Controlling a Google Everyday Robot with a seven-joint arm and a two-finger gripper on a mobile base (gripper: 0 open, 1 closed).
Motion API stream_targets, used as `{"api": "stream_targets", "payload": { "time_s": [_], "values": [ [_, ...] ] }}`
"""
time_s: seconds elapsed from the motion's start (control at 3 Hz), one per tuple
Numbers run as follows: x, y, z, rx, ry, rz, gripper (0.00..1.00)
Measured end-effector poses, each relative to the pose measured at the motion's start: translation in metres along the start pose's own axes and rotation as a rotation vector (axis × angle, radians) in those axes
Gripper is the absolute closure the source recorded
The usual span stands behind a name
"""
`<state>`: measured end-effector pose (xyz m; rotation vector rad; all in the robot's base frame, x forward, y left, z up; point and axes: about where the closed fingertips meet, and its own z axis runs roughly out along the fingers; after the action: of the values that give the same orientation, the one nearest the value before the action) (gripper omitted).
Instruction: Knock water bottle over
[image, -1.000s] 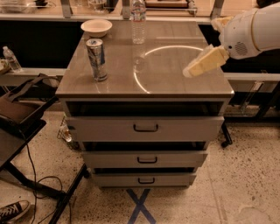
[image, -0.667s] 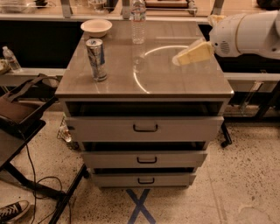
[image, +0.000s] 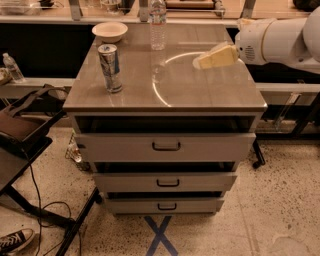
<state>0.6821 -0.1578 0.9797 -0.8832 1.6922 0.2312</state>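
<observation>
The water bottle (image: 158, 24), tall, slim and clear with a pale label band, stands upright at the back middle of the cabinet top (image: 165, 85). My gripper (image: 200, 62), with cream-coloured fingers, hangs over the right part of the top on a white arm coming in from the right. It is to the right of the bottle and nearer the front, apart from it.
A silver-blue drink can (image: 110, 68) stands at the front left of the top. A white bowl (image: 110, 31) sits at the back left. A smaller bottle (image: 12, 68) stands on a shelf far left. The cabinet has three drawers (image: 165, 147). A black stand (image: 25, 145) is at the left.
My gripper has moved left and farther back across the top, closer to the water bottle. The bottle, can and bowl have not moved.
</observation>
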Motion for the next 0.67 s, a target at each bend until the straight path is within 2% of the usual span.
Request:
{"api": "stream_targets", "payload": {
  "time_s": [0.33, 0.67],
  "values": [
    [-0.005, -0.015, 0.033, 0.013, -0.068, 0.008, 0.0],
    [-0.007, -0.045, 0.087, 0.033, -0.164, 0.032, 0.0]
  ]
}}
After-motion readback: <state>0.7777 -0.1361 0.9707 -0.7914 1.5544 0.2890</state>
